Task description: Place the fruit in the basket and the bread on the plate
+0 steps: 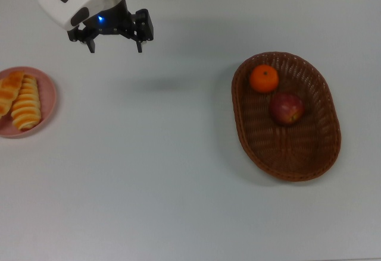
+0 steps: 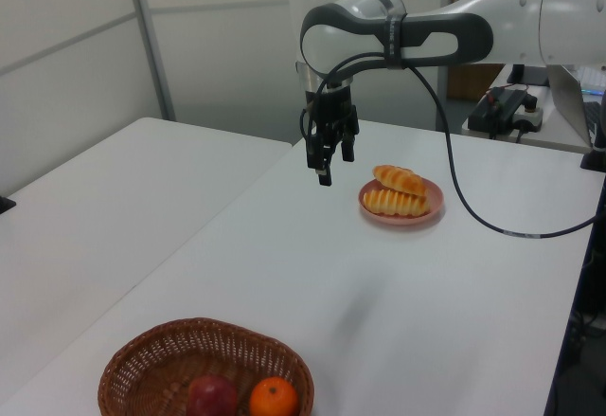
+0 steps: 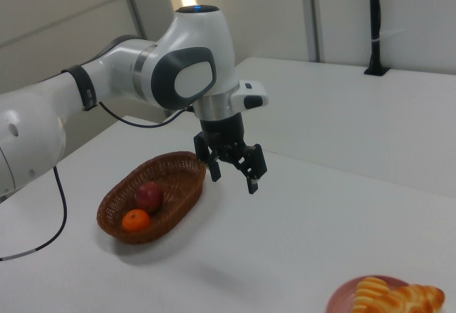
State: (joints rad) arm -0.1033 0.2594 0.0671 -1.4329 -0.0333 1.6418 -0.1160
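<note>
The brown wicker basket (image 1: 315,160) (image 2: 151,354) (image 3: 174,174) holds both fruit: a dark red apple (image 1: 287,107) (image 2: 213,395) (image 3: 148,196) and an orange mandarin (image 1: 264,78) (image 2: 274,398) (image 3: 135,220). Two golden bread rolls (image 1: 19,103) (image 2: 396,191) (image 3: 395,301) lie side by side on the pink plate (image 1: 49,97) (image 2: 431,189) (image 3: 342,295) at the top view's left edge. My gripper (image 1: 115,48) (image 2: 324,163) (image 3: 233,177) hangs open and empty high above the table, between plate and basket, nearer the plate.
A second white table (image 2: 85,208) stands alongside at the left view's left. Equipment and cables (image 2: 507,108) sit behind the arm's base. A black pole (image 3: 374,24) rises from the far table in the right view.
</note>
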